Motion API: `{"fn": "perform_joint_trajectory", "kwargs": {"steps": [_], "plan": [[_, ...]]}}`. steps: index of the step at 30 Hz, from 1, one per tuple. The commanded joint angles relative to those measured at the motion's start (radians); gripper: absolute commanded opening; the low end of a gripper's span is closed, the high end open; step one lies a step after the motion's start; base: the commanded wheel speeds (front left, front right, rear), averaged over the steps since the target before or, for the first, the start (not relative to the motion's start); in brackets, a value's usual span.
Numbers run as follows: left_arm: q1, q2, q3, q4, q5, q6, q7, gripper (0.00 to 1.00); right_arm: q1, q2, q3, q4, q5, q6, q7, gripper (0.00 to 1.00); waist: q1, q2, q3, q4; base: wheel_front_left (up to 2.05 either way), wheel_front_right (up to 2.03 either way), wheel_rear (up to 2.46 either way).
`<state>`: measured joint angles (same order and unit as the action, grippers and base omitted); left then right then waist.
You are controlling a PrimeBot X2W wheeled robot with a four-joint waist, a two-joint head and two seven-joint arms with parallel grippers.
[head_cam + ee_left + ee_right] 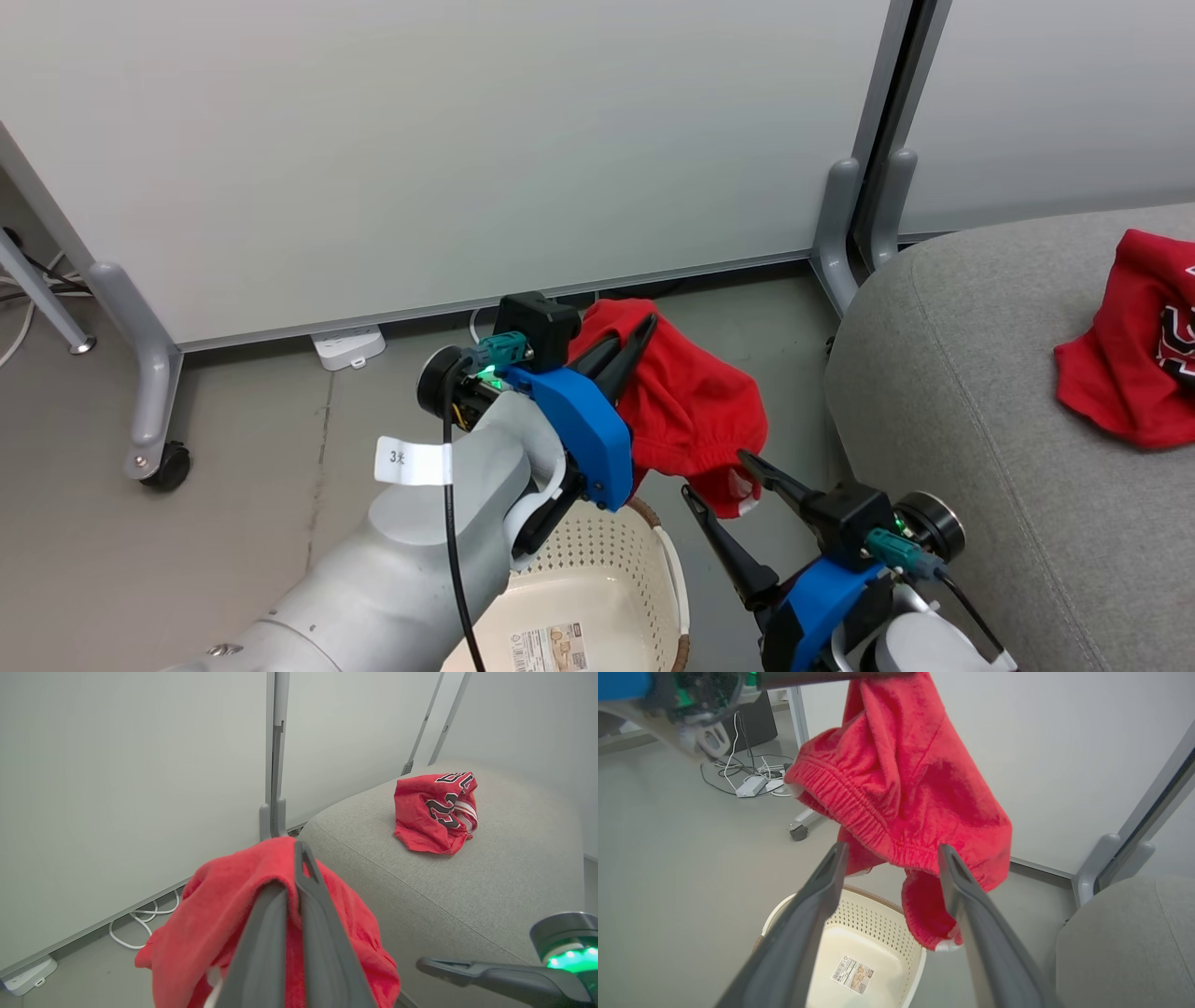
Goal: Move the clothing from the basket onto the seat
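holding red fabric shorts with an elastic waistband (695,411) up off the floor — left gripper (635,341) pinched tight on the cloth
in the head view the shorts hang at frame centre, above the cream perforated plastic basket (667,551) at the bottom edge; the right gripper (714,472), lower right, has its fingers spread wide by the hem, gripping nothing — a red lettered jersey (1120,364) lies at the right edge on the large light-grey fabric seat (980,420).
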<state>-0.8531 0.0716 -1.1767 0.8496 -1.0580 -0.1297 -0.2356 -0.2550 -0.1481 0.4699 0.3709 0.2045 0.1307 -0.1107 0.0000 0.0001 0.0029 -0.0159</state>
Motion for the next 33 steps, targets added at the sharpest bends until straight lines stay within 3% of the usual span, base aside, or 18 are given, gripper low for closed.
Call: {"fn": "perform_joint_trajectory", "kwargs": {"steps": [1,11,27,29,30,33], "plan": [[-0.020,0.000,-0.006,0.002,-0.007,-0.001,-0.007,0.00,-0.027,0.006,0.010,0.023,-0.006,0.000,-0.011,1.00,0.0000,-0.0001,0.000,0.003,0.00,0.00,0.00],[-0.034,-0.007,-0.032,-0.004,-0.030,-0.001,-0.014,0.00,-0.140,0.027,0.073,0.185,-0.016,0.000,-0.062,1.00,0.0000,-0.0001,-0.003,0.018,0.00,0.00,0.00],[-0.039,-0.013,-0.069,-0.015,-0.058,-0.001,-0.020,0.00,-0.320,0.097,0.028,0.429,-0.002,0.000,-0.152,1.00,0.0000,-0.0001,-0.014,0.029,0.00,0.00,0.00],[-0.041,-0.013,-0.072,-0.014,-0.059,-0.001,-0.021,0.00,-0.328,0.098,0.034,0.446,0.012,0.000,-0.153,0.09,0.0000,-0.0001,-0.016,0.030,0.00,0.00,0.00],[-0.041,-0.013,-0.074,-0.013,-0.059,-0.001,-0.021,0.00,-0.328,0.098,0.043,0.450,0.029,0.000,-0.154,0.00,0.0000,-0.0001,-0.017,0.030,0.00,0.00,0.00],[-0.041,-0.012,-0.078,-0.010,-0.065,-0.001,-0.022,0.00,-0.336,0.098,0.061,0.459,0.061,0.000,-0.155,0.00,0.0000,-0.0001,-0.020,0.028,0.00,0.00,0.00]]}}
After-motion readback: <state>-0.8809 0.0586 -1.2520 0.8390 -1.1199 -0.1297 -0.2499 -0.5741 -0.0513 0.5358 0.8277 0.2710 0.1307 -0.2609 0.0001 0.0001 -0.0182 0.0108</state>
